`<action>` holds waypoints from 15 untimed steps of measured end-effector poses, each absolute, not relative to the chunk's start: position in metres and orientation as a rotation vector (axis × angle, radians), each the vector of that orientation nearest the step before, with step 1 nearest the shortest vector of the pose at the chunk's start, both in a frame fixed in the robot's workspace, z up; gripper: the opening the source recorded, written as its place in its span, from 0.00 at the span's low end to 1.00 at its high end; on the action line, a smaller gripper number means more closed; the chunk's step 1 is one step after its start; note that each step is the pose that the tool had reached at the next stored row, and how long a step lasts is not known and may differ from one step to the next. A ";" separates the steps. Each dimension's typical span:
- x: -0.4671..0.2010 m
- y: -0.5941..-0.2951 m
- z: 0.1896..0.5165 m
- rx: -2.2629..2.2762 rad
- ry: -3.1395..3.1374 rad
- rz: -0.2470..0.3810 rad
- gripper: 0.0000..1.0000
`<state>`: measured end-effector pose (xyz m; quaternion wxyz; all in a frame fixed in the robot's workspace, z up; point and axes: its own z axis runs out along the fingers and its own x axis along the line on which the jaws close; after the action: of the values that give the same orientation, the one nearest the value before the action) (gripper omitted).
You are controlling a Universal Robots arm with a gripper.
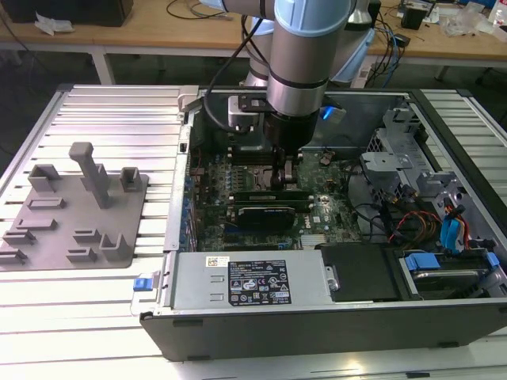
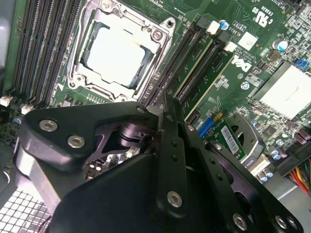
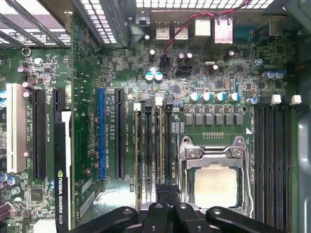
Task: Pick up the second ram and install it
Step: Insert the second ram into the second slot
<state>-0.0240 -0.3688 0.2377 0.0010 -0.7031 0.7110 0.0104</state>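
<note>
The arm reaches down into the open computer case (image 1: pixel 333 317) that lies on the slatted counter (image 1: pixel 119 119), and its gripper (image 1: pixel 286 176) sits low over the green motherboard (image 1: pixel 214 182), just above the memory slots beside the processor socket (image 2: pixel 116 48). In the second wrist view the gripper's fingers (image 2: pixel 170 121) are drawn close together, and whether they pinch anything I cannot tell. Beyond the fingertips, two green sticks stand seated side by side in the slots next to the socket; the second ram (image 2: pixel 206 73) is the one nearer the socket, and it stands upright in its slot. In the first wrist view the gripper's black links (image 3: pixel 167 213) meet over that same bank of slots (image 3: pixel 153 145), with the black expansion card (image 3: pixel 62 179) well apart. On the counter toward the exterior view's left lies a grey fixture plate (image 1: pixel 75 214) with its blocks.
</note>
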 end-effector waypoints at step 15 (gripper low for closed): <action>-0.009 -0.369 0.238 -2.207 2.232 0.033 0.08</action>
<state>-0.0089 -0.3690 0.2377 0.0010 -0.7031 0.7111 0.0104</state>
